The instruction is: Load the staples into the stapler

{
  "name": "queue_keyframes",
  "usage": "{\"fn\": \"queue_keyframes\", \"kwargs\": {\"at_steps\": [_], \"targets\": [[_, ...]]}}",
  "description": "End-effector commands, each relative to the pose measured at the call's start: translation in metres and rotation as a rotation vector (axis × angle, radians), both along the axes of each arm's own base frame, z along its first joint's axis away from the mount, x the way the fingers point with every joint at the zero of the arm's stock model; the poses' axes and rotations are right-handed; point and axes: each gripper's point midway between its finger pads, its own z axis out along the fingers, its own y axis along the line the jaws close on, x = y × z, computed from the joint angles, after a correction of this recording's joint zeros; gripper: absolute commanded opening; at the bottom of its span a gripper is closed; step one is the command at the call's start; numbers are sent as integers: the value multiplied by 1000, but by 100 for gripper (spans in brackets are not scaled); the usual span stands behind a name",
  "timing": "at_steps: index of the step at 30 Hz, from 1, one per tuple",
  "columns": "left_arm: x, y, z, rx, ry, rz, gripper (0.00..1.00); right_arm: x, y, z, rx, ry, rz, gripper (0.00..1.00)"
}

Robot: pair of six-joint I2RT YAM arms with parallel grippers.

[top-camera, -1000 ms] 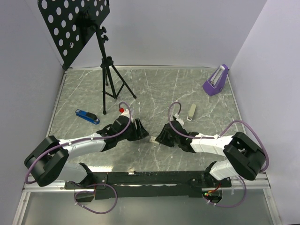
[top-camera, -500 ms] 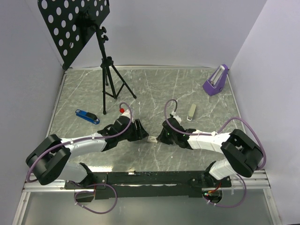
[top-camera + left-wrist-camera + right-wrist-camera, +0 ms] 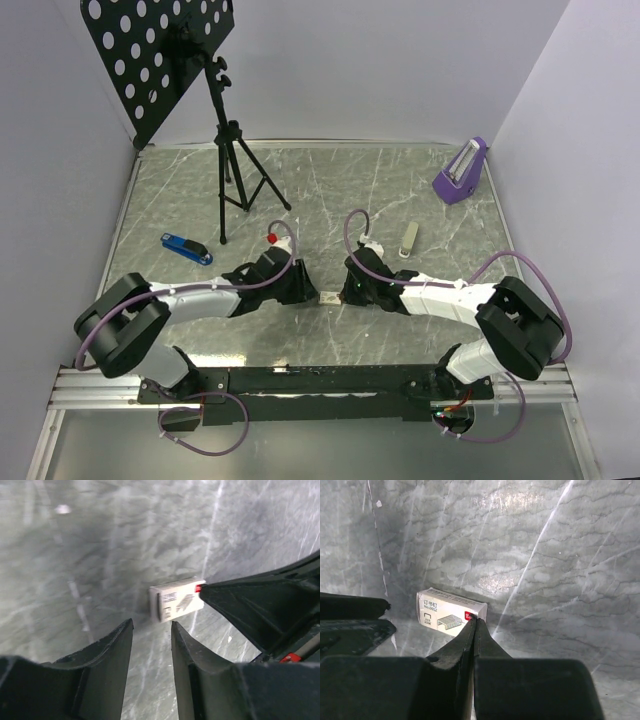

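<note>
The staples box (image 3: 327, 297), pale cardboard with a red mark, lies flat on the marble table between my two grippers. In the right wrist view my right gripper (image 3: 475, 619) is shut, and its joined tips touch the near right corner of the box (image 3: 451, 612), with nothing between them. My left gripper (image 3: 151, 623) stands open a little short of the box (image 3: 177, 600), its jaws empty. The right fingers (image 3: 260, 605) reach the box's red end. The blue stapler (image 3: 187, 248) lies far left, away from both arms. A small pale grey piece (image 3: 408, 238) lies behind the right arm.
A black music stand on a tripod (image 3: 232, 170) stands at the back left. A purple metronome (image 3: 460, 172) sits at the back right. White walls close the table on three sides.
My right gripper has shut and its tips touch the box. The left gripper's jaws have narrowed and the arm has edged right, closer to the box.
</note>
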Motion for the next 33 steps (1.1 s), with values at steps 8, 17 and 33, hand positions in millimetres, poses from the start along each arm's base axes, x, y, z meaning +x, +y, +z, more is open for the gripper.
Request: {"fn": "queue_keyframes", "kwargs": {"at_steps": [8, 17, 33], "targets": [[12, -14, 5, 127, -60, -3, 41, 10, 2, 9, -20, -41, 21, 0], [11, -24, -12, 170, -36, -23, 29, 10, 3, 6, -18, -35, 22, 0], [7, -10, -17, 259, -20, -2, 22, 10, 3, 8, -13, -43, 22, 0]]}}
